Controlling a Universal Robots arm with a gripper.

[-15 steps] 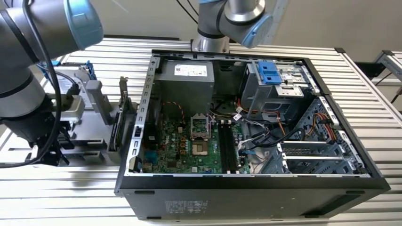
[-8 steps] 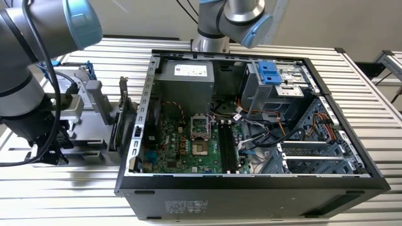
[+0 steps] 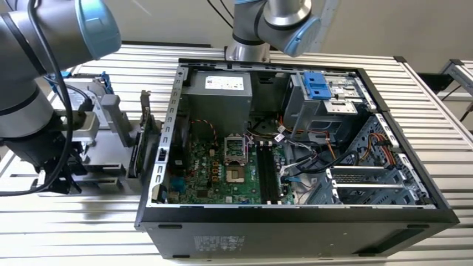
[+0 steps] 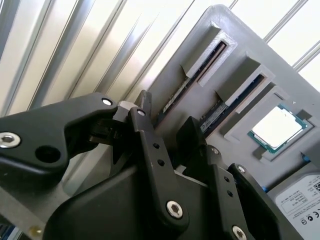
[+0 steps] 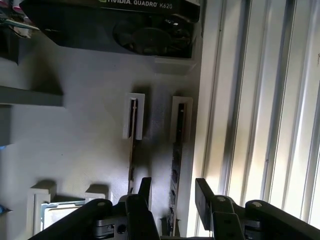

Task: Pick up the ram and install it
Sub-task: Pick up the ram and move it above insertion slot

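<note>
- My gripper (image 5: 173, 189) hangs over the grey holder (image 5: 90, 135), which stands beside the open computer case (image 3: 296, 219). My fingers (image 5: 202, 192) are spread apart and pinch nothing.
- The ram stick (image 5: 176, 150) stands on its long edge in a slot of the holder. It sits right between my two fingers, one facing each flat side. I see no contact on either side.
- I judge it is kept on edge so that both flat faces stay free to be gripped.
- A second stick (image 5: 132, 145) stands parallel in the neighbouring slot, just outside one finger. The gap between the two sticks looks wide enough for that finger.
- Ahead of my fingertips, at the holder's far end, sits a graphics card (image 5: 145, 35). Off to the second stick's side, a processor chip (image 4: 277, 127) lies flat in its own recess.
- The long dark memory slots (image 3: 266, 172) on the board inside the case are well apart from me. The stick is not yet lifted.
</note>
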